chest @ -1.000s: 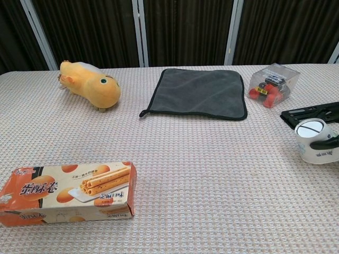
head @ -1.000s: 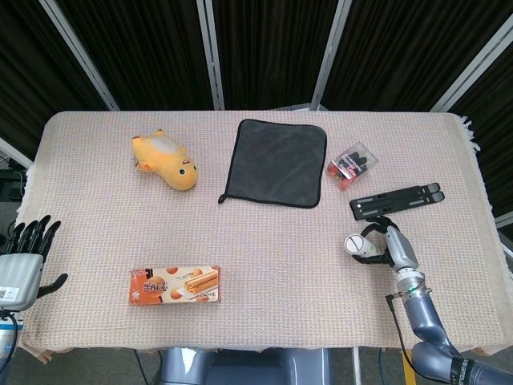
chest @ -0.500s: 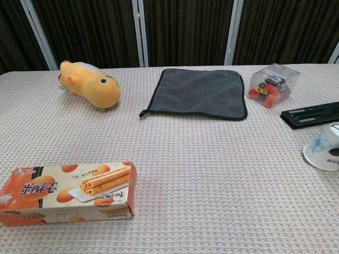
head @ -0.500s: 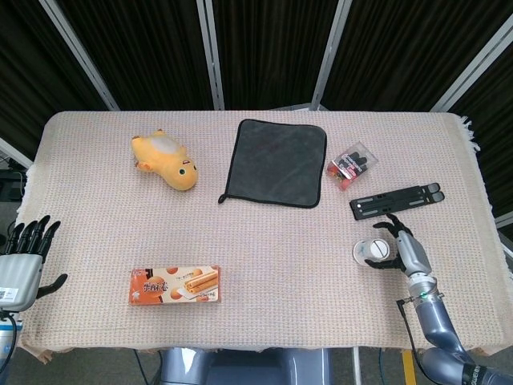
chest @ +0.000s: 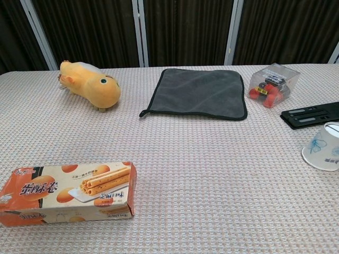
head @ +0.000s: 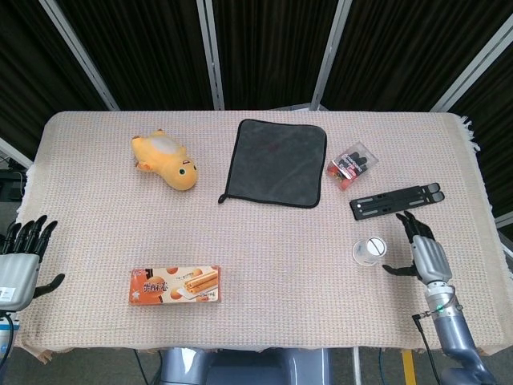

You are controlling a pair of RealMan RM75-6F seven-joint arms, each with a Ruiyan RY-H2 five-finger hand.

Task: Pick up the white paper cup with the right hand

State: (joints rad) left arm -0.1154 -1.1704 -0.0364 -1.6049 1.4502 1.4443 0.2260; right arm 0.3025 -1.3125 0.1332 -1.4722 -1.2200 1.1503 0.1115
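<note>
The white paper cup stands upside down on the tablecloth at the right, its blue flower print showing in the chest view. My right hand hovers just to the cup's right, fingers spread and apart from it, holding nothing. The chest view does not show this hand. My left hand hangs off the table's left edge with fingers apart and nothing in them.
A black flat stand lies just beyond the cup. A clear box of red and black items, a grey cloth, an orange plush toy and a biscuit box also lie on the table.
My right hand held the cup tilted a second ago, then let go and drew back to the right. The cup now stands upside down alone on the tablecloth.
</note>
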